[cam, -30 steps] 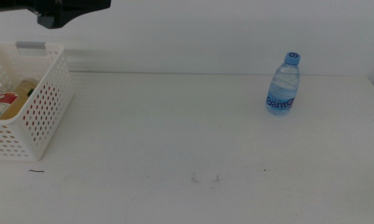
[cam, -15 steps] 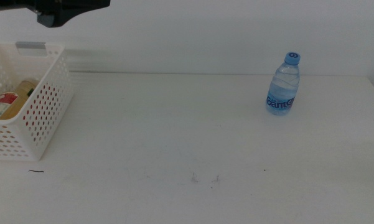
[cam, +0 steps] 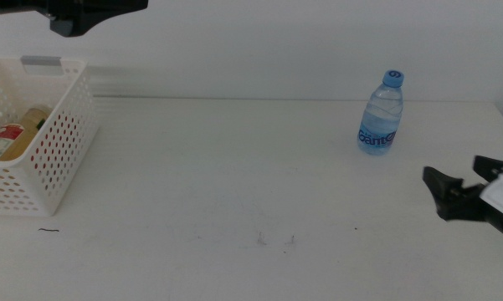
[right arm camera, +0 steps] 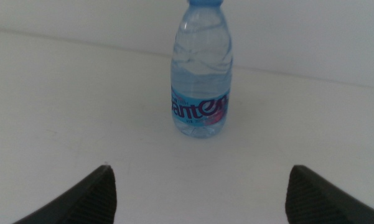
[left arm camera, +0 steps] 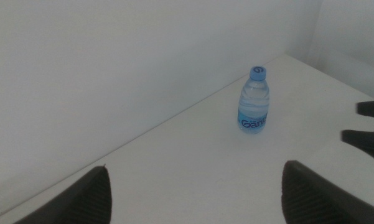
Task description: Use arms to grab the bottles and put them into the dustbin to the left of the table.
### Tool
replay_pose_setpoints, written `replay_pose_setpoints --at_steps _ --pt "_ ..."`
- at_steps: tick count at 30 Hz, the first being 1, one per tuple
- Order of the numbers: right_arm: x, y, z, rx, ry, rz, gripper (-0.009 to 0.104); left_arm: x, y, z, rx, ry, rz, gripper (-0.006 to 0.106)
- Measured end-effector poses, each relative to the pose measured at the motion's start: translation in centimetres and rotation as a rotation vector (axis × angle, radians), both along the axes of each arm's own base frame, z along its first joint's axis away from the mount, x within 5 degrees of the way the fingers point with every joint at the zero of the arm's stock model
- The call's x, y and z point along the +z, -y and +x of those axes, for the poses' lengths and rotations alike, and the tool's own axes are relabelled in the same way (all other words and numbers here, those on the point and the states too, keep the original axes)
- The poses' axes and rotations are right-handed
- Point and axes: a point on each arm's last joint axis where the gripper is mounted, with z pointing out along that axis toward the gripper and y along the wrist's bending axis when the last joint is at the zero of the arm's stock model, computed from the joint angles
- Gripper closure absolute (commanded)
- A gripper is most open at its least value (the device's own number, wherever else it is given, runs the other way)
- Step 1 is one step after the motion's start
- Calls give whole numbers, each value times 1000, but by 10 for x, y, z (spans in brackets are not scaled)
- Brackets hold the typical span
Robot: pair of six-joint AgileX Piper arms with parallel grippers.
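My right gripper [cam: 462, 194], jaws spread wide and empty, faces the upright water bottle [cam: 380, 113] at the table's [cam: 234, 167] far right, while my left gripper [cam: 88, 12], likewise wide, waits above the dustbin [cam: 63, 163].

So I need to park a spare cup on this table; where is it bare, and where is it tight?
Bare: the wide stretch of table between the dustbin and the water bottle. Tight: the right edge, where the open right gripper faces that bottle.
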Motion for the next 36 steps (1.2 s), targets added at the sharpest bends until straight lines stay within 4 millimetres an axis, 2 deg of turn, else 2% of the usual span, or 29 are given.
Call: replay_pose_setpoints --at_steps 9,22,28,36 --pt "-28 -4 60 15 -29 20 4 0 0 0 0 0 0 7" --pt "-49 -14 146 46 67 37 4 0 0 0 1 1 -1 7" --pt "-59 -16 174 41 82 85 4 0 0 0 1 1 -1 7" --pt "-76 -27 195 58 78 103 4 0 0 0 1 1 -1 7"
